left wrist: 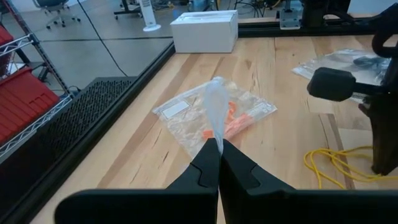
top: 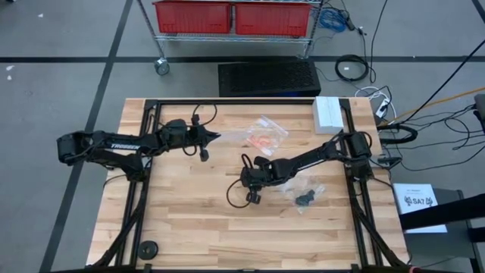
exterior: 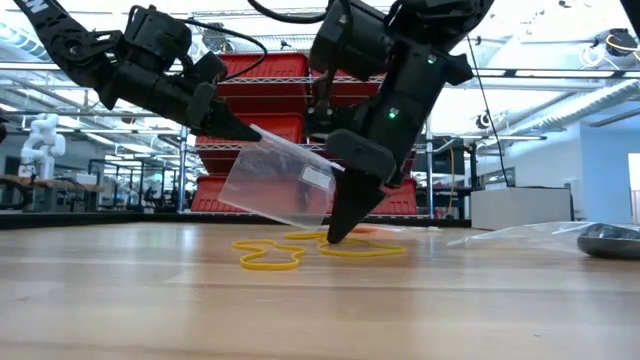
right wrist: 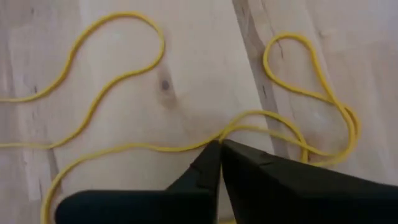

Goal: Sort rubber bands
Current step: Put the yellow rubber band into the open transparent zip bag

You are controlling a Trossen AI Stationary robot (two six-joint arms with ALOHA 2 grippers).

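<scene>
The right gripper (right wrist: 220,144) is down at the table, its dark wedge-shaped fingers pressed together with the tips on thin yellow rubber bands (right wrist: 186,146); whether a strand is actually caught between them I cannot tell. The bands lie as loose, smooth, curling loops flat on the pale wood, near the middle of the table (top: 189,227), and they show low and glossy from table height (exterior: 300,250). Up and to the left, the left gripper (left wrist: 217,146) hangs above the wood with its fingers pinched on the edge of a clear bag (exterior: 280,180), a soft crinkly plastic pouch that droops open-mouthed toward the right arm. Under it lies a second clear bag (left wrist: 211,112), flat and wrinkled, holding orange bands (left wrist: 233,121). On the right side of the table a third bag (top: 303,193) holds a dark clump of black bands. A white box (top: 328,114) sits at the far edge. The near half of the planked top lies bare, save a small black disc (top: 148,248) near the left corner.
</scene>
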